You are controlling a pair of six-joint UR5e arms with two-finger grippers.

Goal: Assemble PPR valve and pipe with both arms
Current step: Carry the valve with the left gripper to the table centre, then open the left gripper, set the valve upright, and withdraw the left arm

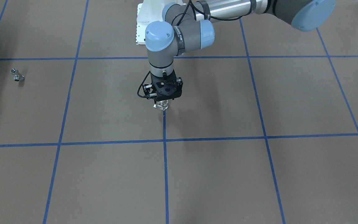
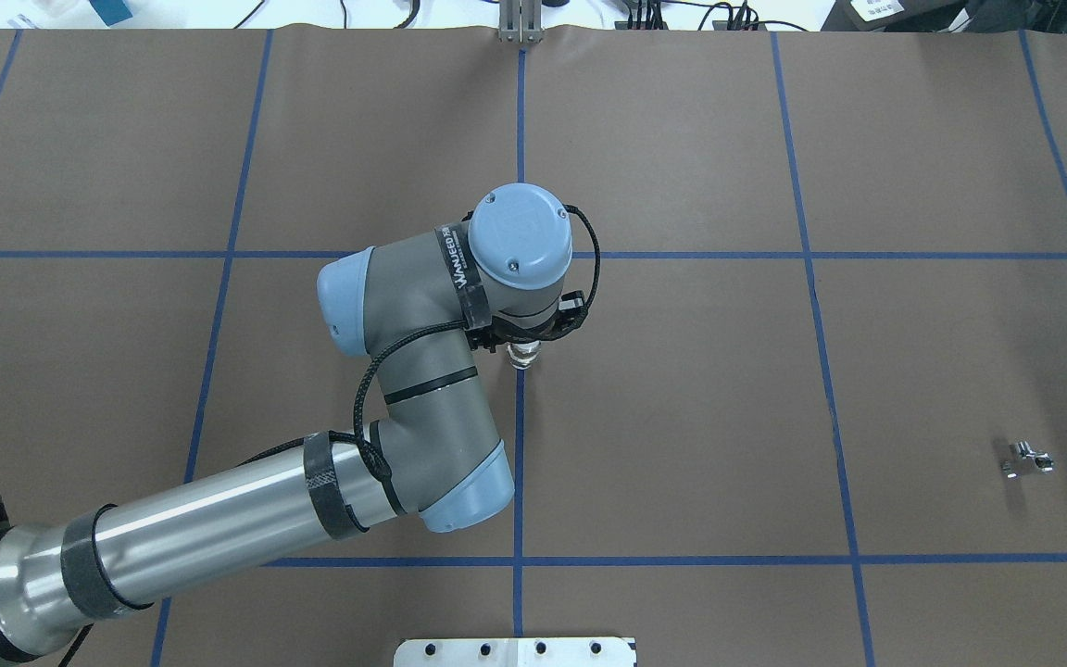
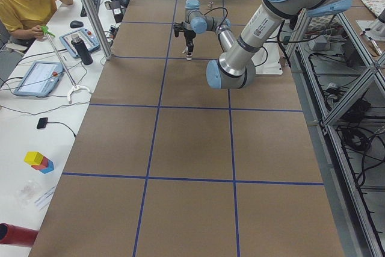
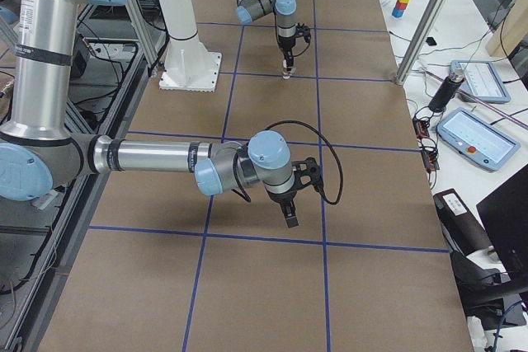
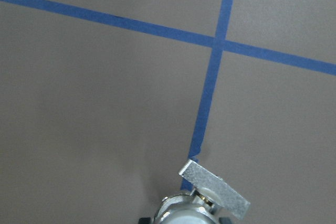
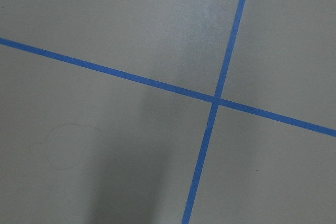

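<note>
The left arm (image 2: 219, 519) reaches out over the middle of the brown tabletop (image 1: 259, 174). Its fingers (image 1: 158, 100) point straight down and are opening around the PPR valve (image 1: 161, 106). The valve is under them, right over a blue line (image 1: 166, 174). Its flat pale tab (image 5: 215, 188) sticks out to one side. I cannot tell if the valve touches the tabletop.

The pipe (image 2: 1026, 459) lies on the tabletop, on the robot's right side, well apart from the valve. Nothing is holding it.

The right arm (image 4: 148, 157) stretches low over the tabletop. Its fingers (image 4: 290, 217) point down, but I cannot tell if they are wide or narrow.
</note>
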